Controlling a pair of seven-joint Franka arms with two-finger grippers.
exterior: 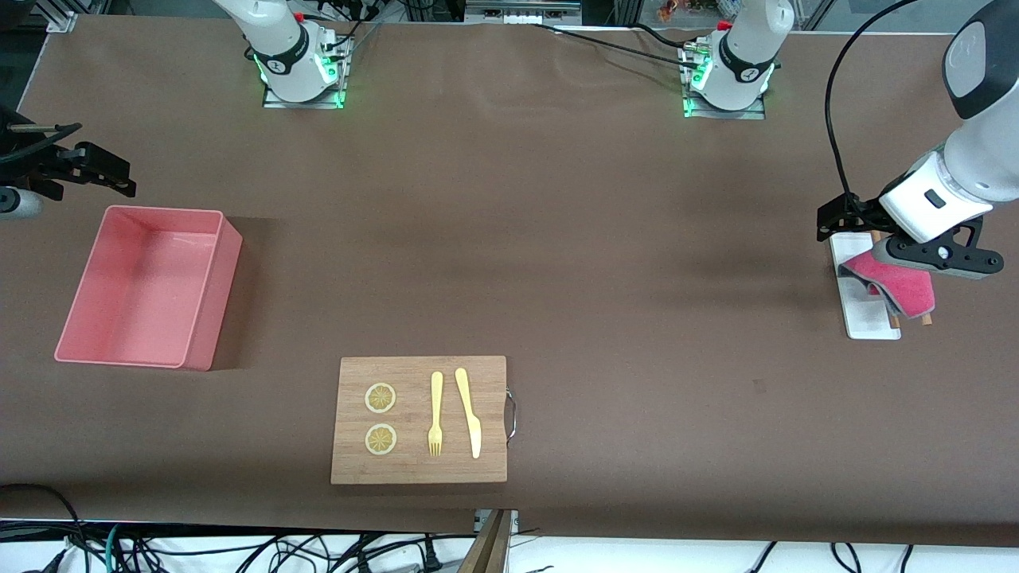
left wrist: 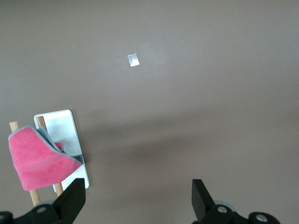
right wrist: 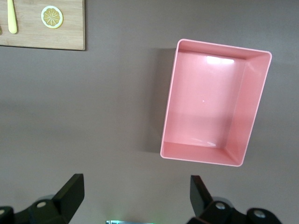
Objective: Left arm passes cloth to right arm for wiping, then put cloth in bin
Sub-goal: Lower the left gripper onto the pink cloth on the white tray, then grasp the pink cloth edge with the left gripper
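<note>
The left pincer hangs over the left arm's end of the desk, up in the air beside a small white tray. Its fingers stand wide apart with nothing between them, as the left wrist view shows. Lower down, to the side of this pincer, lies the cloth, pink face up with a grey edge showing, draped over two wooden sticks that run along the tray's long side, one of them beyond its edge. The cloth lies apart from the fingers, below them. A small pale tag sits on the bare desk, well apart from the tray.

The right pincer waits at the right arm's end of the desk, up in the air beside the bin, over the desk just off the bin's wall that lies farther from the front camera. Its fingers are also spread wide and hold nothing. The bin's pink interior is seen from the right wrist camera.

Well apart from both pincers, nearer to the front camera, a wooden board carries two lemon slices, a yellow fork and a yellow knife, the slices toward the right pincer's end and the knife toward the left pincer's end.
</note>
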